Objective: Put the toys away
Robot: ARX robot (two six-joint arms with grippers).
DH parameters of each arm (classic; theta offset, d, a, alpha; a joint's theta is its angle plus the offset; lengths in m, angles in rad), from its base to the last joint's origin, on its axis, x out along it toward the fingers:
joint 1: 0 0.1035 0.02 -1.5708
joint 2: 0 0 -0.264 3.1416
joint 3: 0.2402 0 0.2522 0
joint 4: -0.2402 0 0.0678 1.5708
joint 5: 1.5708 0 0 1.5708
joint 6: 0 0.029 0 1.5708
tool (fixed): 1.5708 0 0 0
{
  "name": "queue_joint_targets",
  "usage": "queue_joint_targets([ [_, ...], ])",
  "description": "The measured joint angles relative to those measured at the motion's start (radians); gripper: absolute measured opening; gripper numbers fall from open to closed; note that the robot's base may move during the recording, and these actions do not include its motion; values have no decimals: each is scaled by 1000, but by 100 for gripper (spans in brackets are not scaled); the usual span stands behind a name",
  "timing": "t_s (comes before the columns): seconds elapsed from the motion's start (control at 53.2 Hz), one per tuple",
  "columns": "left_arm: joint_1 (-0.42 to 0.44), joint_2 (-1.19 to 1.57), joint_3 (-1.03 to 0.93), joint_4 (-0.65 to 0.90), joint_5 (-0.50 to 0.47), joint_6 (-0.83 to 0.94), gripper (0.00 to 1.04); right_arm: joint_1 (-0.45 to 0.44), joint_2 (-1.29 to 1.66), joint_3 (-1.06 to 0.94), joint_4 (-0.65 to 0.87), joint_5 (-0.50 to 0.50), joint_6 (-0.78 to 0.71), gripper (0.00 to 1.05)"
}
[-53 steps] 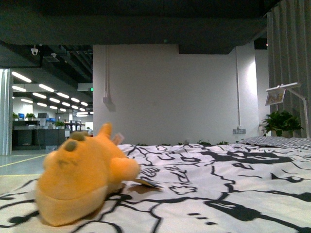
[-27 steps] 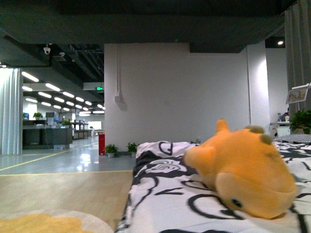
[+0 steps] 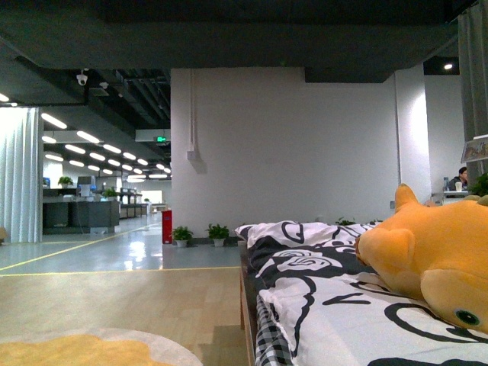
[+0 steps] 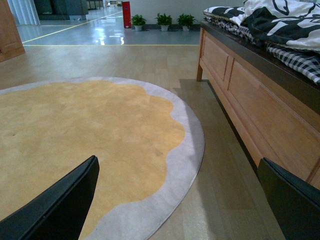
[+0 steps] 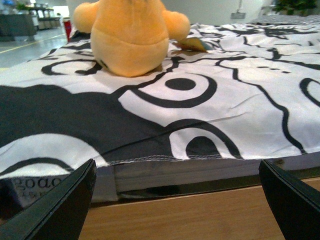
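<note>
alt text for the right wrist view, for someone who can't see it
An orange-yellow plush toy lies on a bed's black-and-white patterned cover, seen low from the bedside. The wooden bed frame runs across the foreground, with the right gripper open and empty, apart from the toy.

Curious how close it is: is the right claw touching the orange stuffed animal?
Apart. The right wrist view shows a stretch of bedspread between the open right gripper and the stuffed animal.

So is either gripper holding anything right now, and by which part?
Nothing is held. The left gripper and right gripper are both open and empty; the plush toy lies untouched on the bed.
</note>
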Motion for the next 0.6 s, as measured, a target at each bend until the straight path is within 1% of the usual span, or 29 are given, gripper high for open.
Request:
queue_joint_targets([
  [0.169, 0, 0, 0, 0, 0, 0, 98, 14, 154, 1, 180, -27, 8, 98],
  [0.414, 0, 0, 0, 0, 0, 0, 98, 3, 494, 54, 531, -90, 35, 98],
  [0.602, 0, 0, 0, 0, 0, 0, 98, 2, 684, 119, 693, -122, 49, 98],
])
